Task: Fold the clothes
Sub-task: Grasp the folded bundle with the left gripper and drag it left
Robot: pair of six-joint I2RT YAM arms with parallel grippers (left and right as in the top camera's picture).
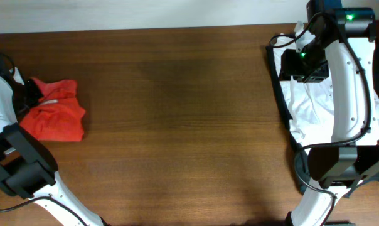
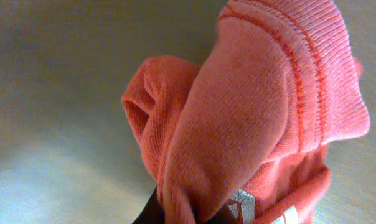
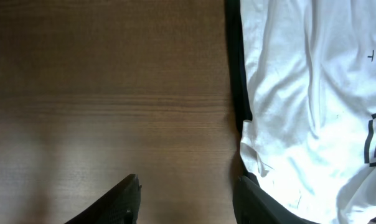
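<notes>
Left pincer (image 2: 184, 216): clamped on red tee (image 1: 54, 116), fingers mostly buried in cloth
Right pincer (image 3: 188, 202): half open, over table (image 1: 177, 113), beside white tee (image 3: 300, 93)
Red tee: bunched at left edge
White tee: right side, partly hidden by arm, cut off

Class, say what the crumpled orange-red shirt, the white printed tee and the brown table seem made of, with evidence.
The orange-red shirt looks knitted, likely cotton jersey: fine ribs, stitched hem rows. The white printed tee looks thin, matte cloth: soft creases and folds. The brown table looks wood or wood-look laminate, satin: grain streaks, faint glare.
</notes>
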